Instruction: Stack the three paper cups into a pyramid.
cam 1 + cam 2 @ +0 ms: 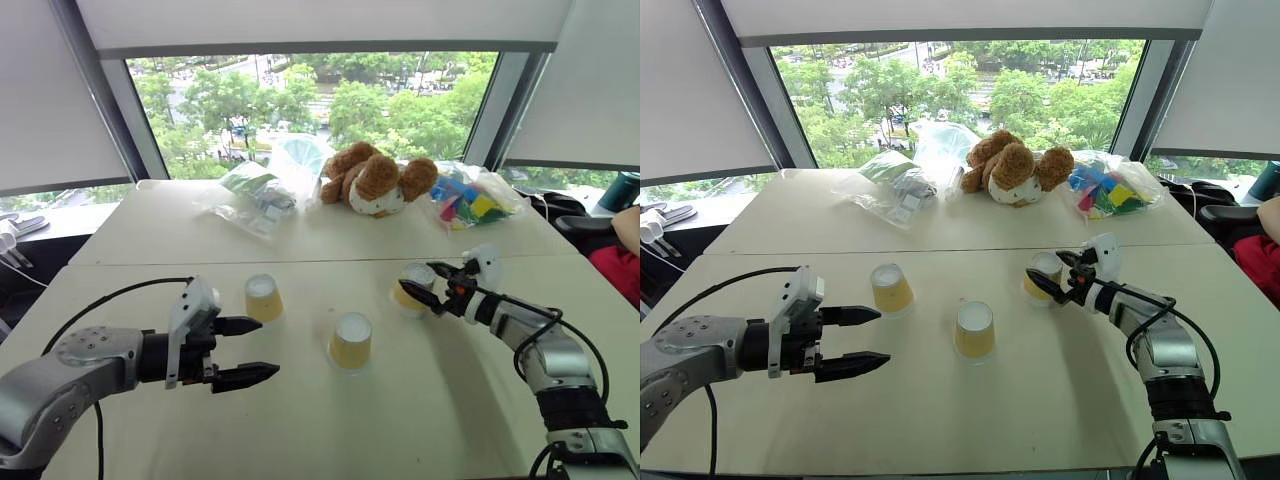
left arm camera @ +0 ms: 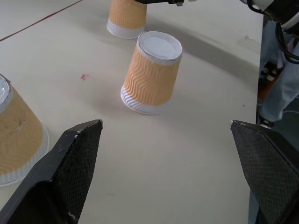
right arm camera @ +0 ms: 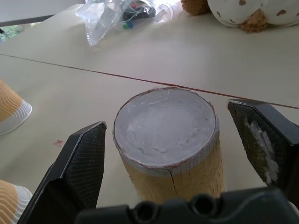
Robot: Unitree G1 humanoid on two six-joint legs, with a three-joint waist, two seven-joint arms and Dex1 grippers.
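Three yellow-orange paper cups stand upside down on the table, white bases up: a left cup (image 1: 263, 298), a middle cup (image 1: 351, 340) and a right cup (image 1: 412, 288). My right gripper (image 1: 420, 278) is open with one finger on each side of the right cup (image 3: 166, 135), and a small gap shows on both sides. My left gripper (image 1: 266, 348) hangs open well above the table, in front of the left cup and left of the middle cup. In the left wrist view the middle cup (image 2: 154, 70) stands ahead of the open left gripper (image 2: 164, 123), with the left cup (image 2: 14, 135) off to one side.
At the back of the table lie a brown plush toy (image 1: 375, 180), clear plastic bags (image 1: 255, 195) and a bag of coloured blocks (image 1: 470, 205). A seam (image 1: 300, 260) runs across the table behind the cups. A person's arm (image 1: 630, 225) shows at the right edge.
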